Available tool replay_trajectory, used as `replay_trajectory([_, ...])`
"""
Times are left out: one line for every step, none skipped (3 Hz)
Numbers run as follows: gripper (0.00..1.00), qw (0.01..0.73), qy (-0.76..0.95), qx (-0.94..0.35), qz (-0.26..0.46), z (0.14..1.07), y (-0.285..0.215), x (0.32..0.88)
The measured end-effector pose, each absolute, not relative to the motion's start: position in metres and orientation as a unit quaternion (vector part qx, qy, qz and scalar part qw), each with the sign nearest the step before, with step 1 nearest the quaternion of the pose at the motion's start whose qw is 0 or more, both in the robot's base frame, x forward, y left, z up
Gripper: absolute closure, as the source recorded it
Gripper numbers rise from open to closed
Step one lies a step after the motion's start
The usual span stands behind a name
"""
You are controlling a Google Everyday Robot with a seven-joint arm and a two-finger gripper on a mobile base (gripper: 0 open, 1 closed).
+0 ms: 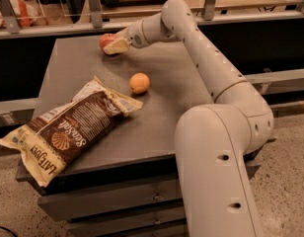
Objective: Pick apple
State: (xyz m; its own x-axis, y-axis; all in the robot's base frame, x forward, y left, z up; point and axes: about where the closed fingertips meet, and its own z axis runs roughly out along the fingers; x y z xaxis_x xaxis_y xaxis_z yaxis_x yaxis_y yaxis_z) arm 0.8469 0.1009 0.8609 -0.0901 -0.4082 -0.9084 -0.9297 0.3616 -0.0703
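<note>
The red apple [104,40] lies on the dark grey table [162,112] near its far edge, left of the middle. My gripper [114,47] reaches across from the right and sits right against the apple's right side, covering part of it. The white arm [201,48] stretches over the far right part of the table.
A small orange round fruit [139,83] lies mid-table, in front of the gripper. A brown chip bag [68,130] lies across the front left and overhangs the left edge. A railing with posts [93,6] runs behind the table.
</note>
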Motion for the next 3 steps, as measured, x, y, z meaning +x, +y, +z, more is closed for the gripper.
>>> replay_trajectory([0.87,0.479,0.673,-0.486,0.285,0.876,0.097,0.848])
replay_trajectory([1.0,0.493,0.651,-0.487,0.308,0.905,0.091,0.838])
replay_trajectory([1.0,0.485,0.645,-0.494,0.323,0.93,0.079,0.818])
